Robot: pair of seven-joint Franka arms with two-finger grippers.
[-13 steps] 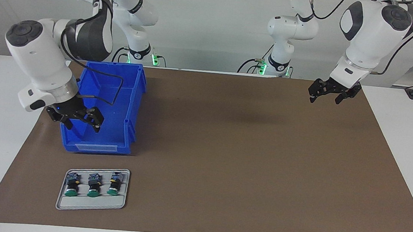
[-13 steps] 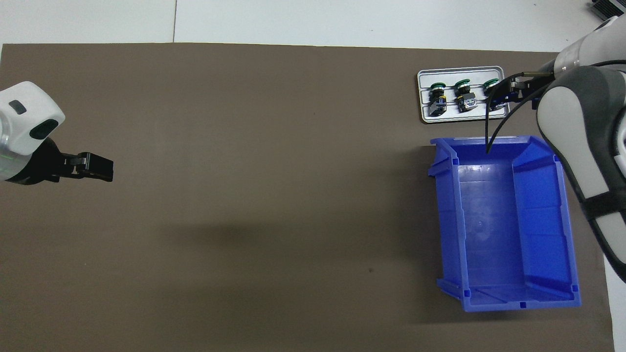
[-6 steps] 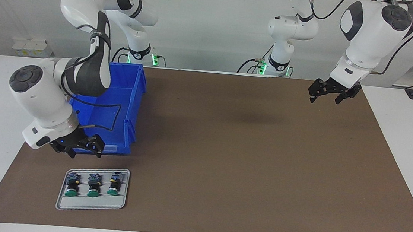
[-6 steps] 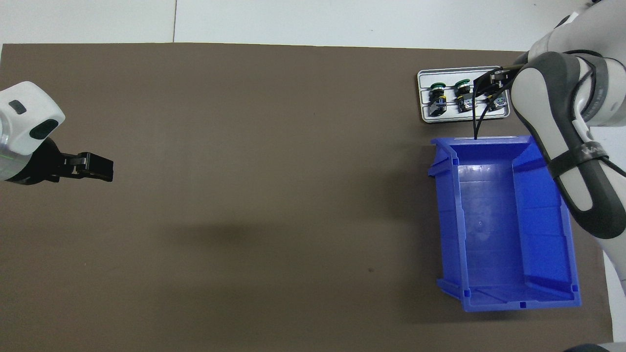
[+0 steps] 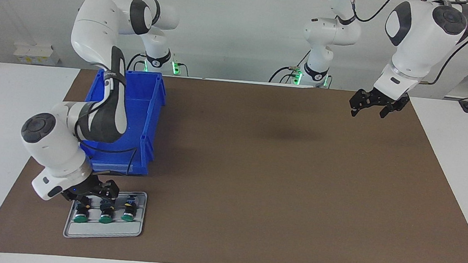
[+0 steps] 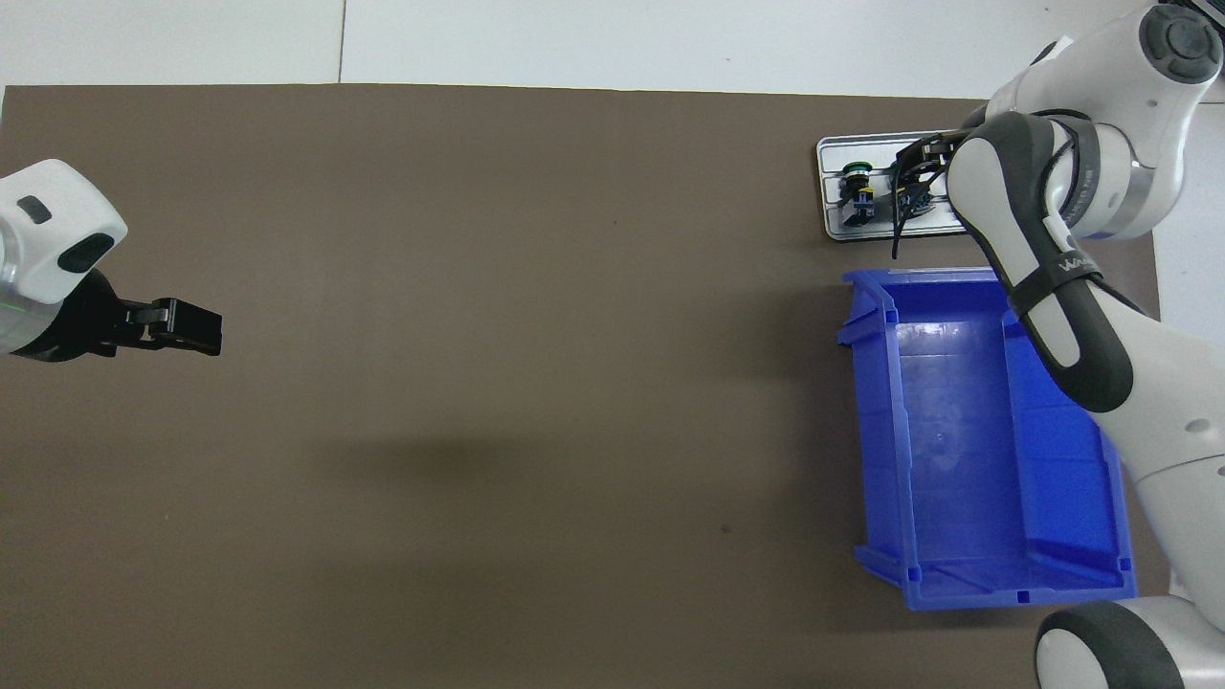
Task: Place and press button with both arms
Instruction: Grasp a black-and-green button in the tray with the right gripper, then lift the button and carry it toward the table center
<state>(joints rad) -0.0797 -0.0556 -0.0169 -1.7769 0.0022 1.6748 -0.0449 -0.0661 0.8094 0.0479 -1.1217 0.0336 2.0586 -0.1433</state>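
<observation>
Three green-capped buttons lie side by side on a small grey tray (image 5: 102, 231), caps pointing away from the robots. The button (image 5: 128, 214) toward the left arm's end shows whole, also in the overhead view (image 6: 855, 180). My right gripper (image 5: 92, 193) hangs low over the rear ends of the other two buttons (image 5: 105, 218), fingers spread, holding nothing; whether it touches them I cannot tell. From overhead the right arm hides those two, and the right gripper (image 6: 911, 177) shows beside it. My left gripper (image 5: 369, 108) waits open in the air near its own end of the brown mat (image 6: 478, 287).
An empty blue bin (image 5: 151, 111) stands just nearer to the robots than the tray, with the right arm reaching over it. The bin's wall (image 6: 880, 431) lies along the right arm's end of the mat. White tabletop borders the mat.
The right arm has swung from above the blue bin out and down to the tray, its gripper now low over the buttons and its fingers a little narrower. The left arm has not moved.
</observation>
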